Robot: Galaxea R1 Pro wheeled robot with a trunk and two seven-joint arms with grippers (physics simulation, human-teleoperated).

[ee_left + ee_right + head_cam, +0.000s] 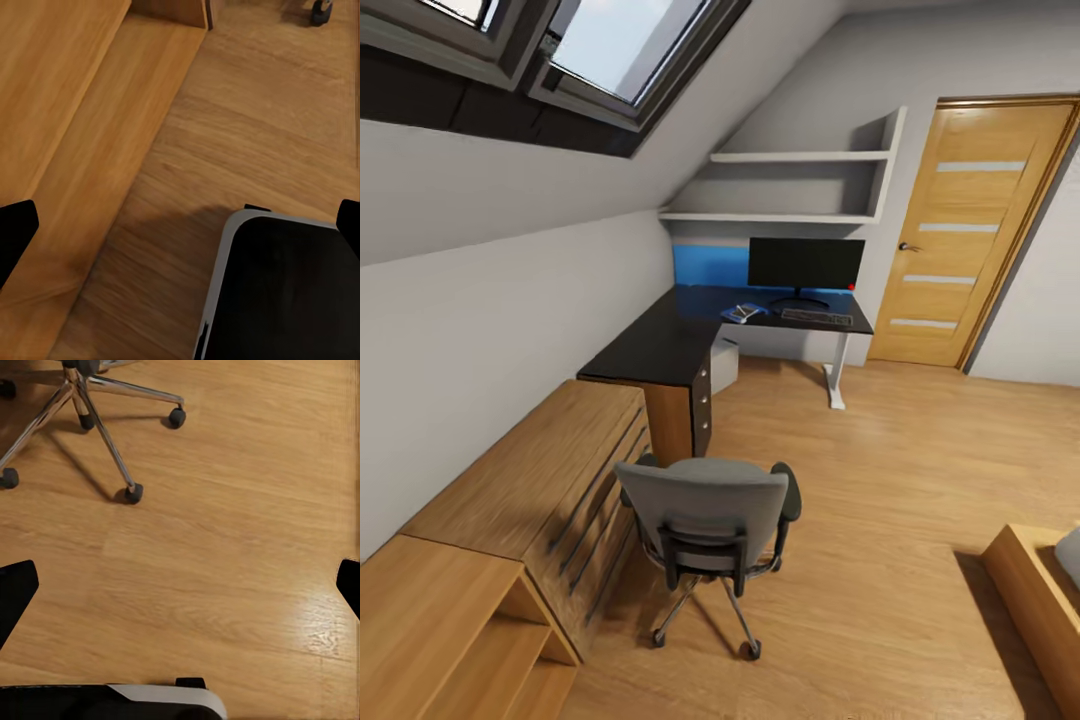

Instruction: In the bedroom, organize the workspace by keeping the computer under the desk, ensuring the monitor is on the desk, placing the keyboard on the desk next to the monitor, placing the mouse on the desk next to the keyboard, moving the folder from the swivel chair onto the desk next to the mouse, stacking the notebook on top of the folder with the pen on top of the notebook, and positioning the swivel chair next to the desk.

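Note:
The swivel chair (708,515) stands on the floor with its grey back toward me, apart from the desk (660,345). On the black desk top stand the monitor (805,264) and, in front of it, the keyboard (817,318). Left of the keyboard lies the blue folder (743,314) with something dark on it; the notebook, pen and mouse are too small to tell apart. The computer (725,364) sits under the desk. My left gripper (180,225) hangs open over floor beside the wooden shelving. My right gripper (180,581) is open above the floor near the chair's chrome base (90,405).
Low wooden shelving (510,520) runs along the left wall up to the desk's drawer unit (700,400). A wooden door (970,230) is at the back right, and a bed corner (1040,590) at the right. My own base (285,300) shows under the left gripper.

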